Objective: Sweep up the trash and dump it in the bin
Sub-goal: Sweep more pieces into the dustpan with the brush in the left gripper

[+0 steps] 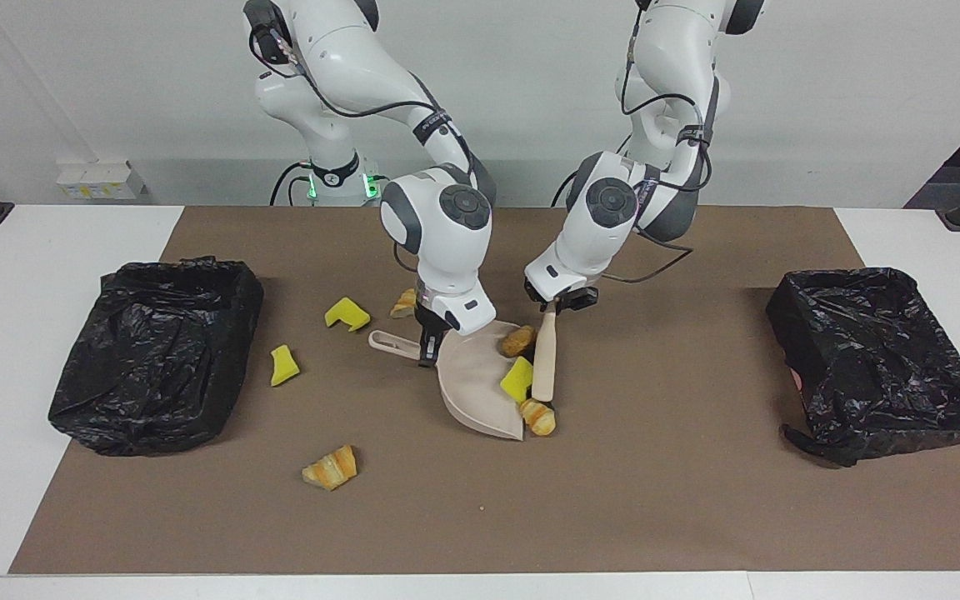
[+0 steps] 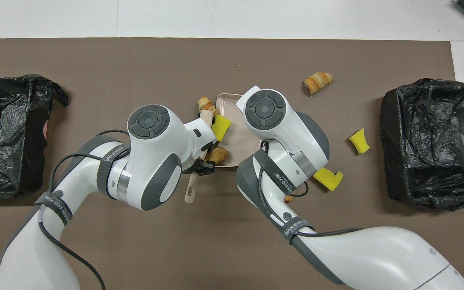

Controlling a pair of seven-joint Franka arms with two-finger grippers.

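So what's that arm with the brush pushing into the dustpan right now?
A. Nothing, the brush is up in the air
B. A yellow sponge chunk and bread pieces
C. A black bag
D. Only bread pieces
B: the brush, held by the left gripper, presses a yellow sponge chunk and bread pieces against the dustpan, which the right gripper holds.

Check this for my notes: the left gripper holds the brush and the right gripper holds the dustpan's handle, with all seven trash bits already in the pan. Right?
Not all. In the facing view only a few bits are at the dustpan; four still lie on the mat, like the croissant piece. The left gripper does hold the brush; the right gripper holds the pan's handle.
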